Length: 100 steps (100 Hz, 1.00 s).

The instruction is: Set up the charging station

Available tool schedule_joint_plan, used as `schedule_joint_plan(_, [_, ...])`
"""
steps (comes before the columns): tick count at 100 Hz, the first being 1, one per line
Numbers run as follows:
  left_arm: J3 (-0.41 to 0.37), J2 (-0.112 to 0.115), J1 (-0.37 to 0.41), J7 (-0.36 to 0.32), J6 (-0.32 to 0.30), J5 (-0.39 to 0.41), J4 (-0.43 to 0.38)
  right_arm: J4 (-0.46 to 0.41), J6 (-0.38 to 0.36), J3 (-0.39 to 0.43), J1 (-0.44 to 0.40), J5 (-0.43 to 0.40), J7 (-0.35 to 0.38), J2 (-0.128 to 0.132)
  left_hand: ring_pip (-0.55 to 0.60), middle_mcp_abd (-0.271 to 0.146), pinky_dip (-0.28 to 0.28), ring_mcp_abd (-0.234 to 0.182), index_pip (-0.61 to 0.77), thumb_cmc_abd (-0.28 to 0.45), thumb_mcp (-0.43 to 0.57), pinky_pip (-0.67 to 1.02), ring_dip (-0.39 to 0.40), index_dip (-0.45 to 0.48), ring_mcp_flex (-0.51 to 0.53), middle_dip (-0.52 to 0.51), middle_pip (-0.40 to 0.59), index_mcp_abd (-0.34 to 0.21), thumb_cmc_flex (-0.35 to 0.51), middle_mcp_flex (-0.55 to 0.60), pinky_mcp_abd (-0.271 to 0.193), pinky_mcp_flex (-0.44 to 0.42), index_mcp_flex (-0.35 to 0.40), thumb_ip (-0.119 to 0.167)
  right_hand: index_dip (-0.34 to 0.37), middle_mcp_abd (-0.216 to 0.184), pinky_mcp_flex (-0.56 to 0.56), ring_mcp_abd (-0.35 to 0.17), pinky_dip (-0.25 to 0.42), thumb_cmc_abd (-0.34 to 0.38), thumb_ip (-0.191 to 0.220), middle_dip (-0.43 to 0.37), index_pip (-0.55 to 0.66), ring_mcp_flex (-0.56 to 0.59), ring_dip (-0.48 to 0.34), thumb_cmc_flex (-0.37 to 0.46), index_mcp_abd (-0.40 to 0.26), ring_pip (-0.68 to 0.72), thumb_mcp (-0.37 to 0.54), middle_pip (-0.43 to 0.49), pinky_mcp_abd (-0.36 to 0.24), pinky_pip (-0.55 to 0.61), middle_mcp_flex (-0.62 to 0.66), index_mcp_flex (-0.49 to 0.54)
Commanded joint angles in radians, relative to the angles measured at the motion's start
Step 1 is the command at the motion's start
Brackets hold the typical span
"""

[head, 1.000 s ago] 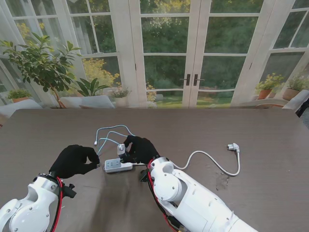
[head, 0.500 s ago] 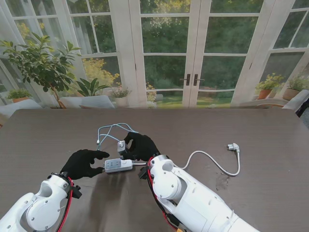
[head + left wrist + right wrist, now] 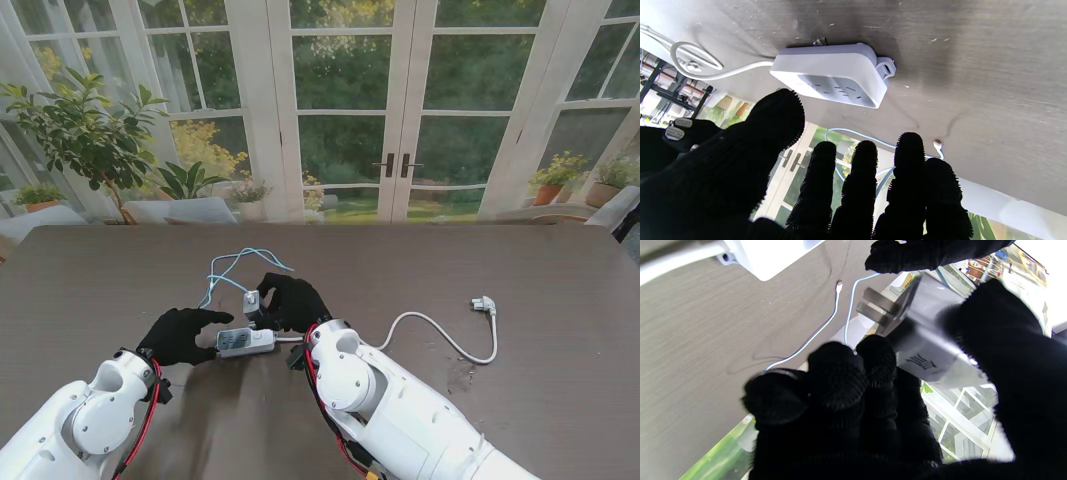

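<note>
The right hand is clamped on a grey charger, prongs bared, just beside the white power strip; the left hand hovers spread, fingers apart, at the strip's other end.

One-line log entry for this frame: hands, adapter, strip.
right hand: shut on charger adapter, prongs exposed, unplugged | left hand: open, beside power strip | power strip: flat on table, sockets empty

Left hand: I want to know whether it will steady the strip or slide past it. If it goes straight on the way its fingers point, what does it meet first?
Most likely the power strip. The left hand is open, fingers aimed toward its near end, apparently not touching, though depth is unclear.
</note>
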Motion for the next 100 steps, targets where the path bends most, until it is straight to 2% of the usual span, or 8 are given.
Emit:
schedule_joint_plan(1, [0.011,-0.001,-0.017,-0.025,0.006,0.007,0.016,0.004,-0.008,-0.003,0.001,0.002,0.011,-0.009,-0.010,-0.010,-0.006,-0.019,-0.035,0.028,0.010,-0.018,-0.004,-0.024,-0.025,-0.004,0.009,-0.002,-0.012,-0.026,-0.041,-0.024,-0.046,0.029,0.140,0.028,0.029,-0.020,0.014,0.152,0.062,-0.001,0.251,0.019,0.303,0.130,-0.182,0.031,0.212,0.011,-0.025,0.027,0.029,0.183])
schedule_joint_plan(23, [0.050,0.007,-0.065,-0.043,0.026,0.030,0.064,0.033,-0.026,-0.015,0.009,0.008,0.003,-0.021,0.002,0.005,-0.007,-0.021,-0.060,0.037,0.005,-0.013,0.000,-0.049,-0.021,0.014,0.025,0.102,-0.025,-0.021,-0.040,-0.019,-0.045,0.030,0.136,0.030,0.027,-0.011,0.013,0.151,0.062,-0.003,0.250,0.018,0.302,0.129,-0.181,0.028,0.213,0.011,-0.013,0.024,0.029,0.184])
schedule_joint_plan(37, [0.072,0.008,-0.088,-0.053,0.024,0.023,0.090,0.059,-0.039,-0.025,0.017,0.016,-0.004,-0.033,0.008,0.010,-0.007,-0.019,-0.039,0.039,0.005,-0.010,0.002,-0.045,-0.018,0.027,0.033,0.115,-0.026,-0.010,-0.039,-0.015,0.004,0.029,0.134,0.029,0.026,-0.006,0.010,0.152,0.061,-0.004,0.252,0.018,0.300,0.128,-0.181,0.024,0.211,0.011,-0.008,0.019,0.028,0.182])
schedule_joint_plan(55, [0.096,0.011,-0.113,-0.060,0.018,0.026,0.124,0.078,-0.054,-0.033,0.021,0.022,-0.010,-0.042,0.013,0.012,-0.006,-0.016,-0.047,0.050,-0.001,-0.010,0.004,-0.050,-0.019,0.031,0.028,0.104,-0.035,-0.013,-0.039,-0.018,-0.014,0.027,0.133,0.028,0.025,-0.007,0.008,0.153,0.061,-0.004,0.254,0.018,0.299,0.128,-0.183,0.023,0.213,0.011,-0.007,0.015,0.026,0.182])
schedule_joint_plan(69, [0.113,0.011,-0.131,-0.051,0.012,0.029,0.149,0.080,-0.057,-0.035,0.021,0.024,-0.011,-0.043,0.019,0.016,-0.003,-0.009,-0.089,0.075,-0.017,-0.009,0.009,-0.070,-0.021,0.039,0.032,0.041,-0.050,-0.015,-0.041,-0.023,-0.072,0.027,0.131,0.028,0.025,-0.010,0.008,0.153,0.061,-0.005,0.254,0.018,0.300,0.127,-0.184,0.025,0.213,0.012,-0.006,0.015,0.025,0.182])
schedule_joint_plan(76, [0.124,0.012,-0.141,-0.041,0.012,0.038,0.162,0.081,-0.058,-0.034,0.021,0.026,-0.012,-0.044,0.023,0.017,-0.001,-0.006,-0.097,0.079,-0.021,-0.006,0.011,-0.076,-0.017,0.046,0.038,0.035,-0.050,-0.011,-0.039,-0.018,-0.080,0.028,0.130,0.029,0.025,-0.004,0.008,0.152,0.061,-0.006,0.255,0.018,0.300,0.128,-0.182,0.025,0.213,0.013,-0.006,0.016,0.026,0.182])
schedule_joint_plan(91, [0.149,0.009,-0.162,-0.021,0.005,0.032,0.197,0.081,-0.059,-0.033,0.021,0.029,-0.010,-0.043,0.028,0.023,0.000,0.002,-0.081,0.079,-0.017,-0.002,0.011,-0.072,-0.001,0.056,0.045,-0.001,-0.038,0.007,-0.029,-0.002,-0.040,0.031,0.129,0.030,0.026,-0.001,0.007,0.153,0.061,-0.009,0.255,0.018,0.300,0.128,-0.182,0.026,0.212,0.014,-0.004,0.016,0.025,0.182])
schedule_joint_plan(100, [0.165,0.008,-0.174,-0.007,0.000,0.038,0.216,0.082,-0.059,-0.033,0.020,0.030,-0.008,-0.043,0.031,0.030,-0.001,0.000,0.013,0.073,-0.003,0.004,0.007,-0.021,0.022,0.068,0.052,-0.017,-0.028,0.038,-0.020,0.019,0.007,0.031,0.128,0.031,0.025,-0.002,0.007,0.153,0.061,-0.009,0.255,0.018,0.300,0.129,-0.181,0.026,0.213,0.014,-0.004,0.016,0.025,0.181])
